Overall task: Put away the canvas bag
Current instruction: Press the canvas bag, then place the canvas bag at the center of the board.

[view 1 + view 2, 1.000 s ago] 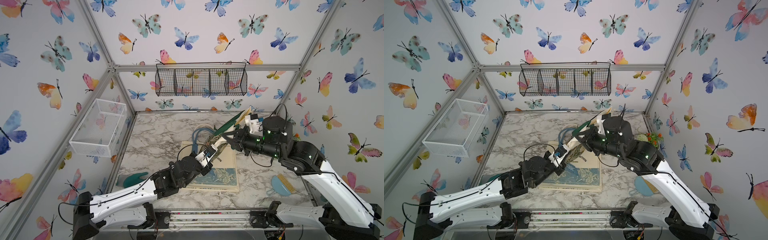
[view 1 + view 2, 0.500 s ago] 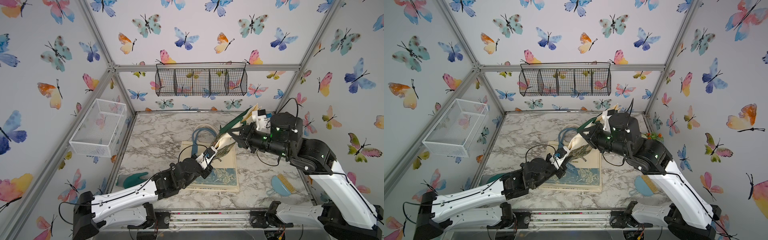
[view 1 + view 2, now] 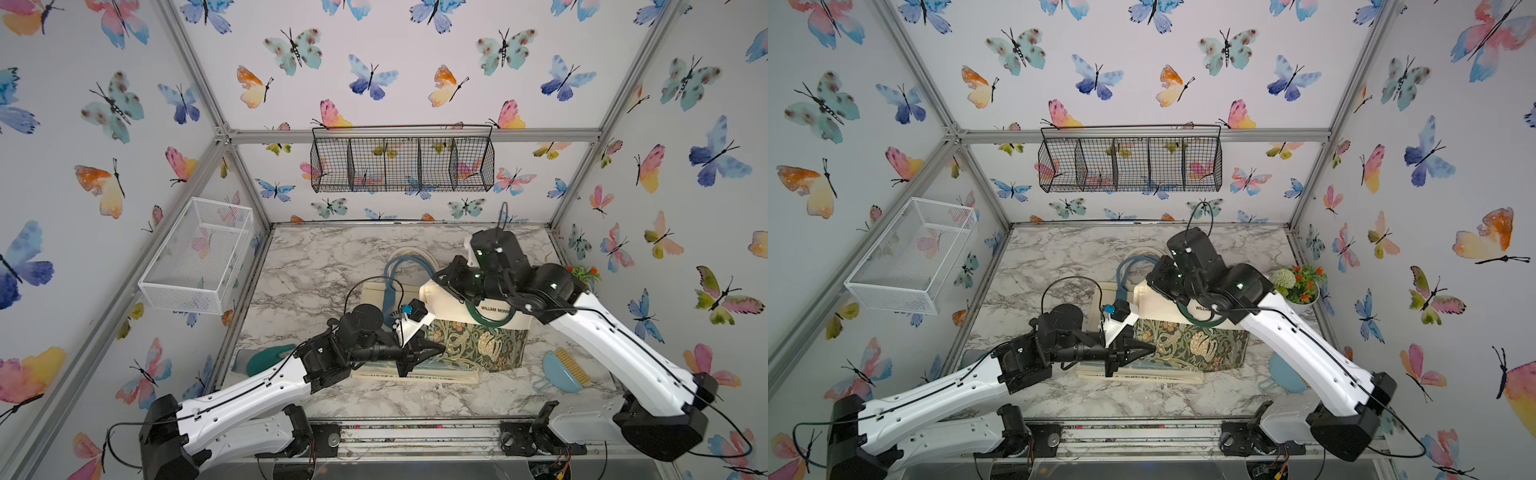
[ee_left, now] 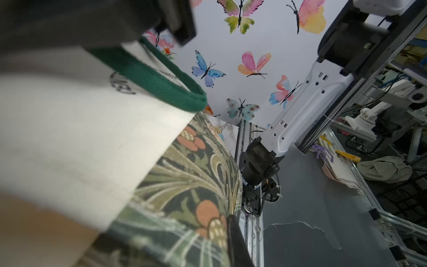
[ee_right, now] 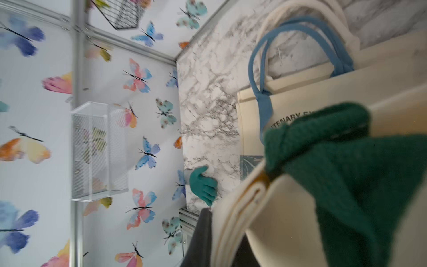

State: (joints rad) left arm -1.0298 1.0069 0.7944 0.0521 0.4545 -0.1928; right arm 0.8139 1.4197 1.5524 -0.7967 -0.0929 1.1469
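Floral canvas bag (image 3: 469, 332) (green handle (image 3: 490, 321)) held up, right gripper (image 3: 440, 286) clamped on top edge, left gripper (image 3: 420, 353) seemingly pinching lower corner.

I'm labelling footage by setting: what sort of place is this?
Probably a robot test cell in a lab, dressed as a home corner: an aluminium frame around butterfly wallpaper, a marble-look tabletop with two robot arms mounted at its front, and, in the left wrist view, workshop clutter outside.
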